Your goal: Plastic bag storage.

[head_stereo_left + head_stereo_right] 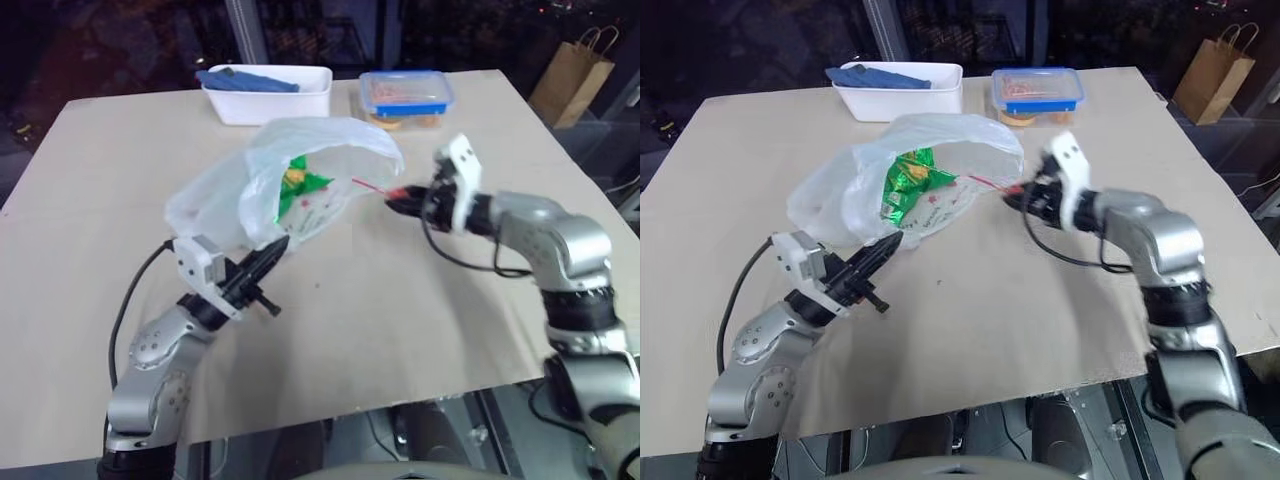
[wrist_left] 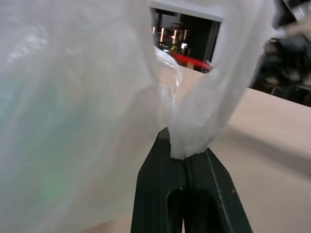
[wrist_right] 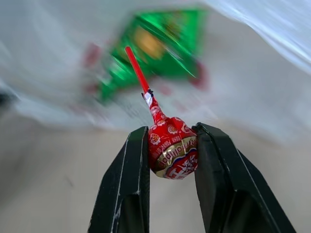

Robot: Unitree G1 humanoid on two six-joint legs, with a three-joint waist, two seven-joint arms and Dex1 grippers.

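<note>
Left gripper (image 1: pixel 268 254): mine, clamped on one plastic bag (image 1: pixel 215 205) handle, mid-table.
Right gripper (image 3: pixel 171 145): pinches one red lollipop (image 3: pixel 172 150), wrapper reading "lollipop", at the bag's mouth.
Inside: one green snack packet (image 1: pixel 908 178).

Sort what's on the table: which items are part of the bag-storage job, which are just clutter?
In the job:
- plastic bag, handle pinched by left gripper
- green snack packet, inside the bag
- red lollipop, clamped in right gripper, stick towards the bag mouth

Lying about:
- white tray with blue cloth
- blue-lidded container
- brown paper bag
</note>
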